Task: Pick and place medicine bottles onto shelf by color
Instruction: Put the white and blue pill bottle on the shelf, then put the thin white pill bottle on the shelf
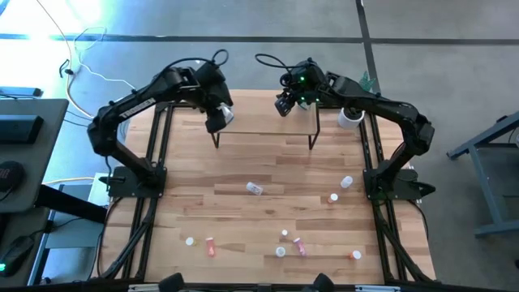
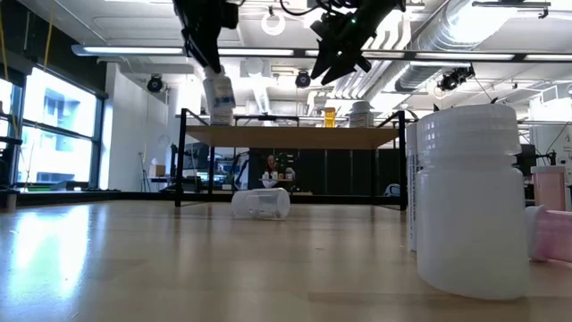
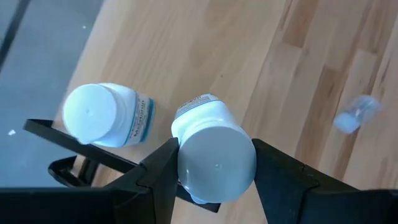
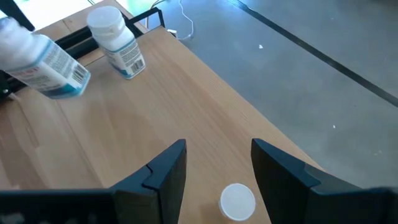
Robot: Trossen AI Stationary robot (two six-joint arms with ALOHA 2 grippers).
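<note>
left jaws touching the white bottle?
Touching. Left wrist view: the left gripper jaws press both sides of the white bottle, no gap visible.

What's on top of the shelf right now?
One white bottle stands on the shelf, and a small white-capped one sits below the right gripper. The left gripper holds another above it.

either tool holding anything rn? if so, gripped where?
Left tool is shut on a white medicine bottle, gripped on its sides near the white cap, above the shelf. Right tool is open and empty, over the shelf.
</note>
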